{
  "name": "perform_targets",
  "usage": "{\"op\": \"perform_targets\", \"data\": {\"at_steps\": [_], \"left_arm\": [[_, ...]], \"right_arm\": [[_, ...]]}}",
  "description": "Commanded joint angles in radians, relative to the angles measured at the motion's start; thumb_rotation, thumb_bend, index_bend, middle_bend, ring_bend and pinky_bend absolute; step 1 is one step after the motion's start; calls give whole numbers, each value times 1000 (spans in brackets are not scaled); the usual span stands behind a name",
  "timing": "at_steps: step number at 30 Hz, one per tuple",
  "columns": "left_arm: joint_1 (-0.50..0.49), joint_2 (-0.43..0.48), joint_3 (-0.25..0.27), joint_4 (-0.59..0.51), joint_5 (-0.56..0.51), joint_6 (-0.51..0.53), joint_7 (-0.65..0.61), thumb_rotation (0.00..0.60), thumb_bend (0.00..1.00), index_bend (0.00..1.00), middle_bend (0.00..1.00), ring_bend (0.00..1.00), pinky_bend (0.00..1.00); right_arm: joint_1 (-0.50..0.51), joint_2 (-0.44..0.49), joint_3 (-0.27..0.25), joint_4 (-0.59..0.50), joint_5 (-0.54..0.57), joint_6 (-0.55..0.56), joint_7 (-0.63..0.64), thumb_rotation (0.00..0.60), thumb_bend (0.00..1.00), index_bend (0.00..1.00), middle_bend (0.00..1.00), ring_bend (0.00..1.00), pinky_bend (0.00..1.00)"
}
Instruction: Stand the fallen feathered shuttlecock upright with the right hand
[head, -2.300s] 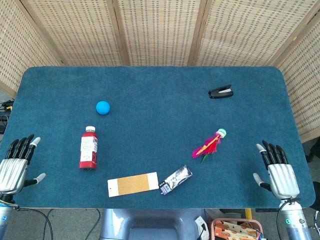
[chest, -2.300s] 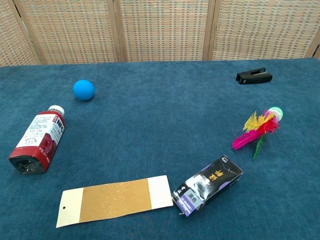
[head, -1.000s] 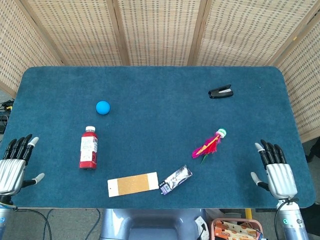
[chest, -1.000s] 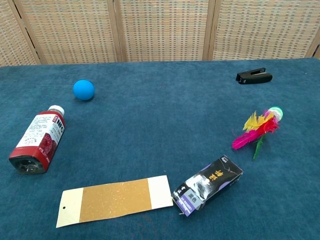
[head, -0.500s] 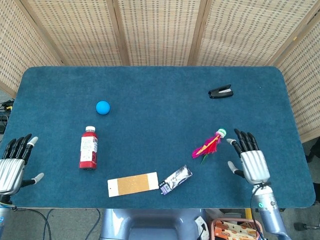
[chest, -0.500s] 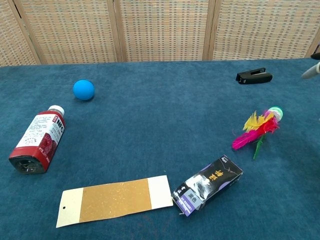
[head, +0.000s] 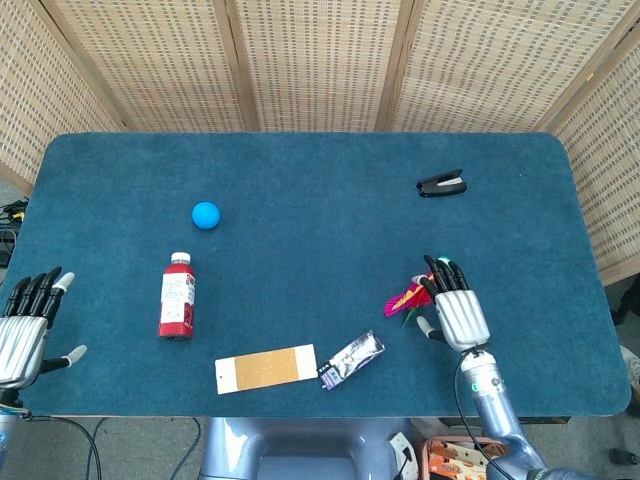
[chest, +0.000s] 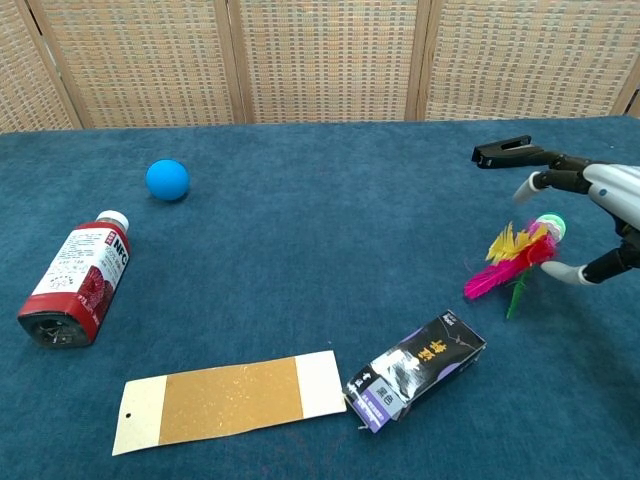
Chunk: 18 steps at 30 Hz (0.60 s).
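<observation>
On the blue table (head: 300, 170) we see a black stapler (head: 441, 184) near the far right corner. A blue ball (head: 206, 214) sits left of centre, and nearer the front from it a red bottle (head: 177, 295) lies on its side, white cap toward the far edge. By the front edge lie a tan card (head: 266, 368) and, just right of it, a small dark box (head: 351, 359).

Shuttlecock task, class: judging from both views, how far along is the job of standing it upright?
Done: nothing yet; the shuttlecock lies on its side on the table. In hand: the right hand hovers open over its capped end, fingers apart, gripping nothing. Left: grasp it, tip it upright, release. The left hand rests idle at the table's edge.
</observation>
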Motion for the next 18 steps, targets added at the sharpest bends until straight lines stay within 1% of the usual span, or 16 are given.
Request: {"op": "perform_targets", "data": {"at_steps": [1, 4, 10, 18], "left_arm": [[-1, 0, 0, 1, -2, -2, -2, 600, 5, 0, 0, 0, 0], [-2, -1, 1, 2, -3, -7, -2, 600, 6, 0, 0, 0, 0], [-3, -1, -1, 1, -4, -7, -3, 600, 5, 0, 0, 0, 0], [-3, 1, -1, 2, -5, -7, -10, 600, 6, 0, 0, 0, 0]], "right_arm": [[12, -13, 6, 12, 14, -13, -1, 600, 273, 254, 0, 0, 0], [21, -23, 8, 22, 24, -23, 1, 600, 272, 281, 0, 0, 0], [35, -46, 3, 40, 34, -37, 3, 600, 273, 303, 2, 0, 0], [59, -75, 8, 72, 46, -50, 7, 600, 279, 359, 36, 0, 0]]}}
